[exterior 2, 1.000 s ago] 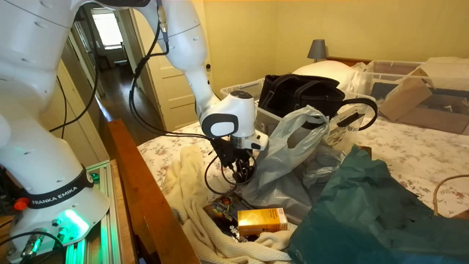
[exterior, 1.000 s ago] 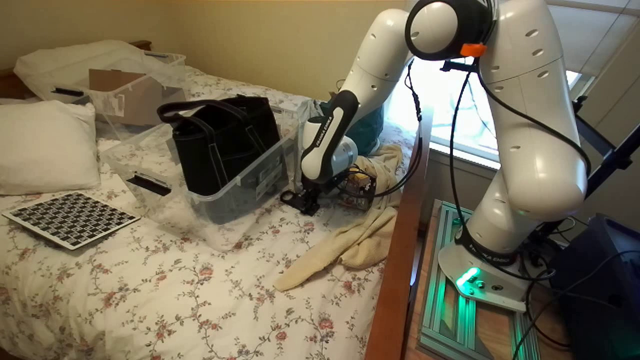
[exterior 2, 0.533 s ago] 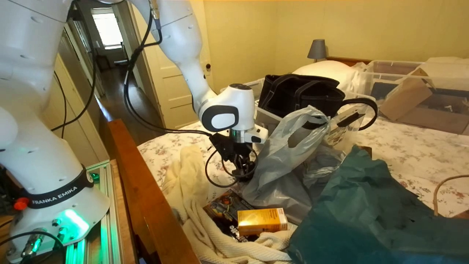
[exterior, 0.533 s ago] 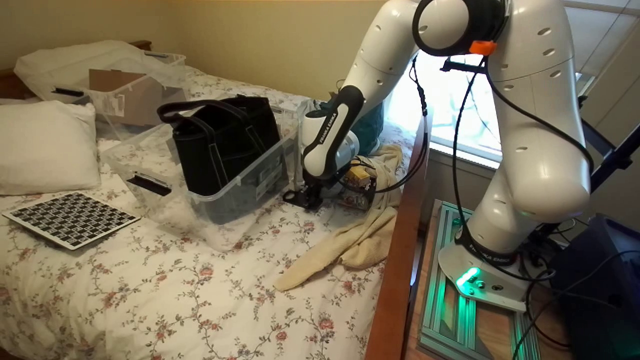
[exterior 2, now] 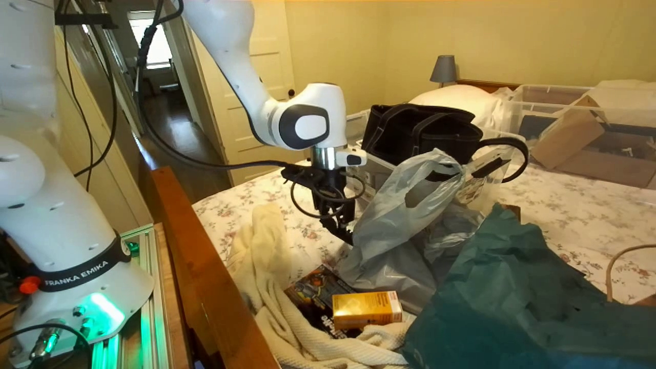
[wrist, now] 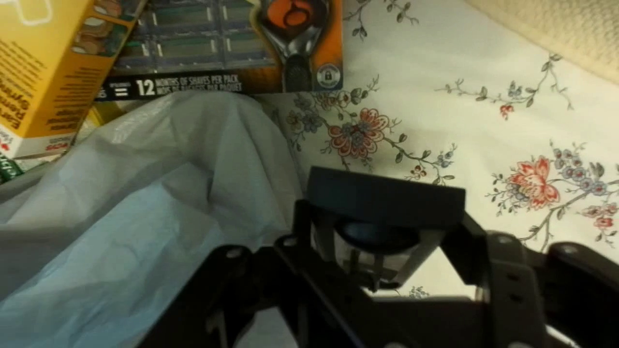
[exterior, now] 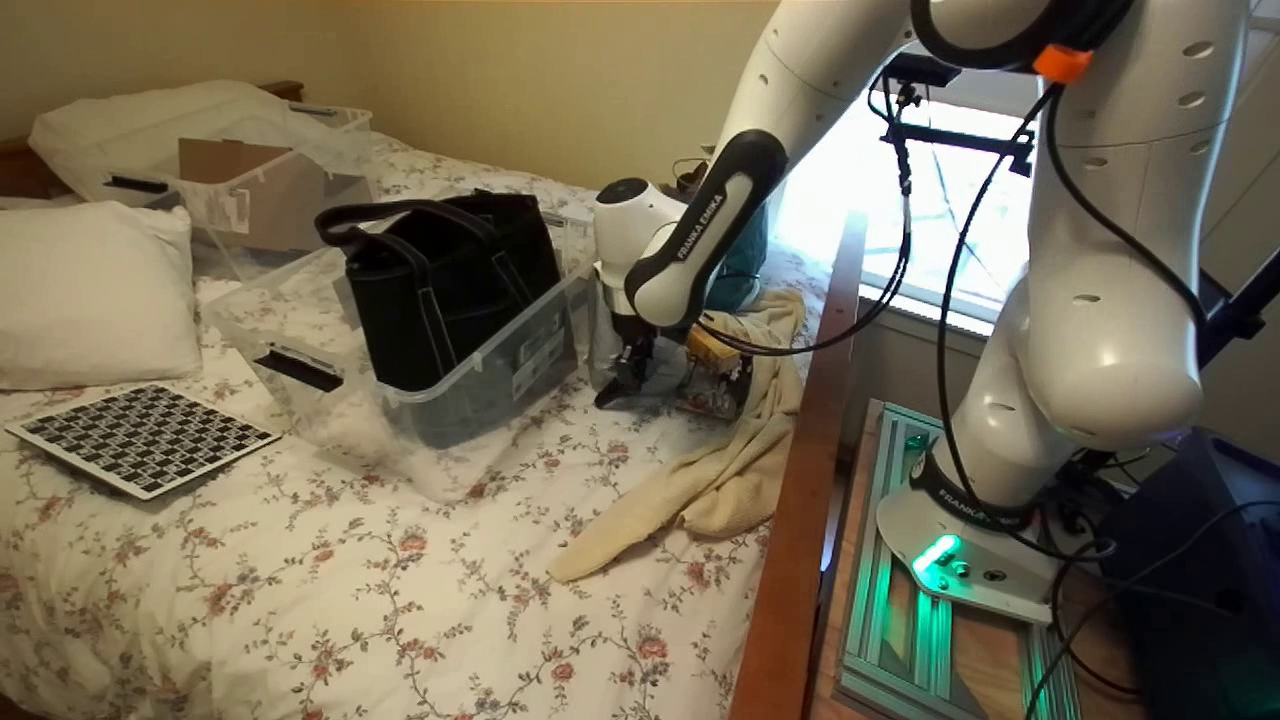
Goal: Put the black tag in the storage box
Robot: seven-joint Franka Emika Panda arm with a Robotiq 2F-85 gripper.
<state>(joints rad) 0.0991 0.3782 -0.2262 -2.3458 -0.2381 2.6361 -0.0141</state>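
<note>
"Where's the black tag?"

"In the gripper; the jaws are pressed in on it from both sides, and it hangs above the floral bedspread, just outside the storage box."

"What's around it?"

"A grey plastic bag just beside the gripper, though I cannot tell whether they touch; a yellow carton lying partly over a razor package; a cream blanket bunched near them."

"And the room?"

"Pale yellow walls; a bright window; a grey lamp; the storage box stands on the bedspread with a black handbag inside."
</note>
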